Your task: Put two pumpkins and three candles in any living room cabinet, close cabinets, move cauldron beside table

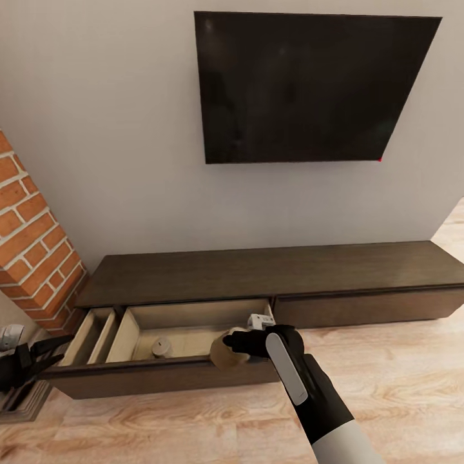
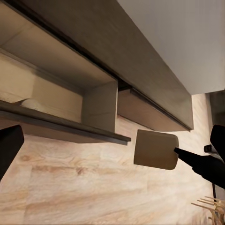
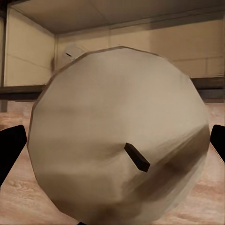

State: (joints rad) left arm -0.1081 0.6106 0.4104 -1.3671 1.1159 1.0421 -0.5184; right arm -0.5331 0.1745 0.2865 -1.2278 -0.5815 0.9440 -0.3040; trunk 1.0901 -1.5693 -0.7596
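You had a stubby beige candle (image 1: 227, 351) in your right gripper (image 1: 240, 343); in the right wrist view it (image 3: 117, 136) showed its faceted round end face and a short dark wick, with a black fingertip (image 3: 10, 150) at each side of it. The fingers were spread only as wide as the candle and closed against it. You held it just over the front edge of the open drawer of the cabinet (image 1: 270, 270), near the drawer's right corner, and in the left wrist view the candle (image 2: 155, 149) hung in front of that drawer front, clear of the wooden floor (image 1: 399, 386). A second candle (image 1: 161, 347) stood upright on the pale drawer bottom, toward the middle, well apart from the held one. Between the standing candle and the right wall stood another pale candle, close behind the drawer front. The neighbouring drawer front on the right was shut. Your left gripper (image 1: 45, 353) hung beside the drawer's left end with its fingers parted and nothing between them.
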